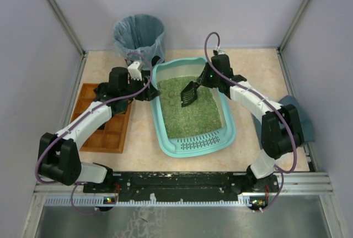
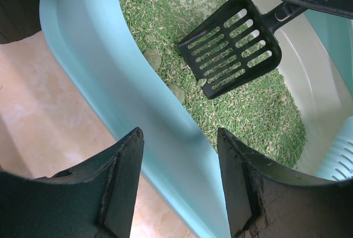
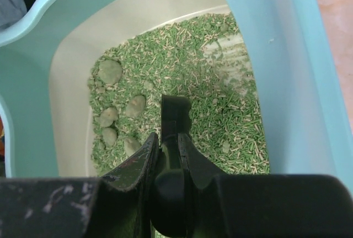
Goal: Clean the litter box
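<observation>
So the litter box (image 1: 198, 143) sits mid-table in the top view, slotted lip toward the bottom of the frame, with green pellet litter (image 3: 220, 111) spread thin across the floor. It looks like stiff, smooth plastic, light for its size, so I'd guess it slides if you push into it, and the rim is the obvious place to hold it. That's where the left gripper (image 2: 179, 138) is, part open across the left wall. The right gripper (image 3: 168, 138) is clenched on the handle of the black slotted scoop (image 2: 231, 47), blade hovering just over the litter. The pellets are loose and should fall through the slots, while the grey-green clumps (image 3: 110, 71) bunched at centre-left of the right wrist view look crumbly, so scoop under them gently. The bagged bin (image 1: 139, 33) is just past the box's upper-left corner, right behind the left arm, which could block the dump path. The wooden compartment tray (image 1: 105, 133) sits at left, out of the way
</observation>
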